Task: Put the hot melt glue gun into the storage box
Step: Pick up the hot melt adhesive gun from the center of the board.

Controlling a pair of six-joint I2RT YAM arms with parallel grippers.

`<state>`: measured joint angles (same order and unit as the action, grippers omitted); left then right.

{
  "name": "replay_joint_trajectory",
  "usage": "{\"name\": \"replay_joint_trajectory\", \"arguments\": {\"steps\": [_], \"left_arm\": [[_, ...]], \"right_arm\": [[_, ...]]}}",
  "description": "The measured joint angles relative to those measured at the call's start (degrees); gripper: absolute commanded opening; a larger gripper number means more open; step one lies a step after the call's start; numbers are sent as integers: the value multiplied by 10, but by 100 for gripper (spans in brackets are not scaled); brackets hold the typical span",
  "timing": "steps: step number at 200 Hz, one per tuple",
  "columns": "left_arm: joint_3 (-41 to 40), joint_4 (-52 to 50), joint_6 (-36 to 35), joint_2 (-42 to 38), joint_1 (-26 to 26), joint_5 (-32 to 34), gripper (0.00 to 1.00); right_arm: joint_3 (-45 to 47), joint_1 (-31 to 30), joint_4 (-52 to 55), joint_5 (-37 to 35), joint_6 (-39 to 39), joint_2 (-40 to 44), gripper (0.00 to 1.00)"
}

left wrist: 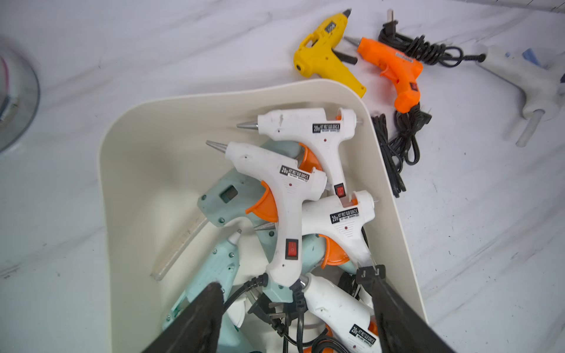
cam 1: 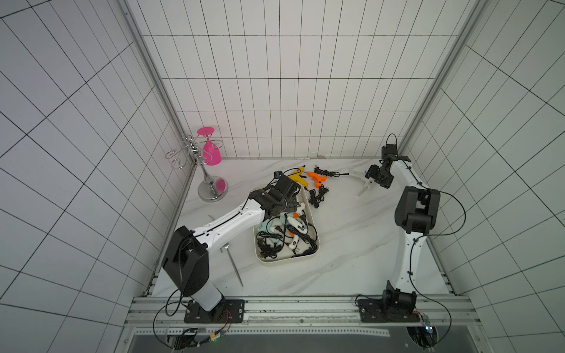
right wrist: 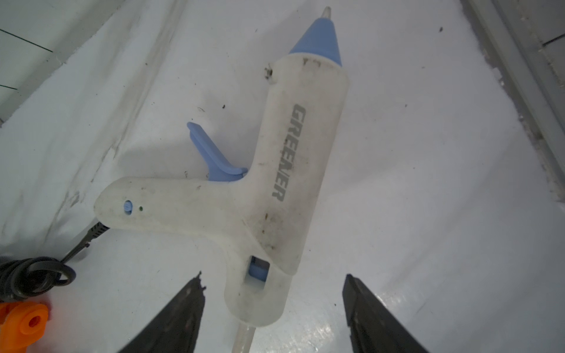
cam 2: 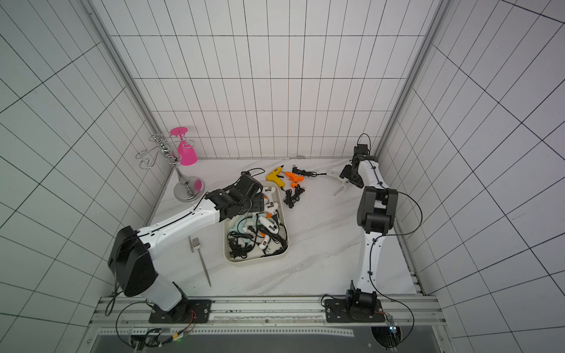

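Note:
The cream storage box [cam 1: 289,262] [cam 2: 256,260] lies at mid-table and holds several glue guns, white with orange triggers and pale teal, tangled with black cords. In the left wrist view my left gripper [left wrist: 293,279] hangs open over the box's [left wrist: 214,97] pile; a white glue gun [left wrist: 281,189] lies on top, and nothing sits between the fingers. At the back right, my right gripper [right wrist: 273,276] is open and straddles the rear end of a white glue gun with a blue nozzle [right wrist: 293,171] [cam 1: 363,183], with gaps on both sides. A yellow glue gun [cam 1: 298,177] and an orange glue gun [cam 1: 318,178] lie beyond the box.
A chrome glass rack [cam 1: 212,189] with a pink glass [cam 1: 209,149] hanging on it stands at the back left. A fork [cam 2: 200,253] lies left of the box. Bundled black cords [cam 1: 318,197] lie by the box's far right corner. Tiled walls close in three sides.

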<state>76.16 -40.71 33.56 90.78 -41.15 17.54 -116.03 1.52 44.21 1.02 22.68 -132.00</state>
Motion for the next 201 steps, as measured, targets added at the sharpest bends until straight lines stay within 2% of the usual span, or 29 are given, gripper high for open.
{"name": "replay_joint_trajectory", "arguments": {"steps": [51, 85, 105, 134, 157, 179, 201], "left_arm": [[-5, 11, -78, -19, 13, 45, 81], [-6, 11, -102, -19, 30, 54, 81], [-9, 12, -109, -19, 36, 56, 81], [-10, 11, -119, -19, 38, 57, 81], [-10, 11, -142, -19, 38, 56, 82], [-10, 24, -193, -19, 38, 48, 84], [-8, 43, -254, -18, 38, 25, 88]], "right_arm": [[-1, -21, 7, -52, -17, -21, 69], [-13, -29, 26, -84, -19, -56, 68], [-38, -29, 42, -97, -21, -65, 64], [-68, -29, 60, -104, -23, -86, 50], [-70, -29, 64, -102, -26, -88, 29], [-65, -29, 60, -103, -36, -85, 24], [-8, -30, 37, -102, -40, -48, 20]]}}
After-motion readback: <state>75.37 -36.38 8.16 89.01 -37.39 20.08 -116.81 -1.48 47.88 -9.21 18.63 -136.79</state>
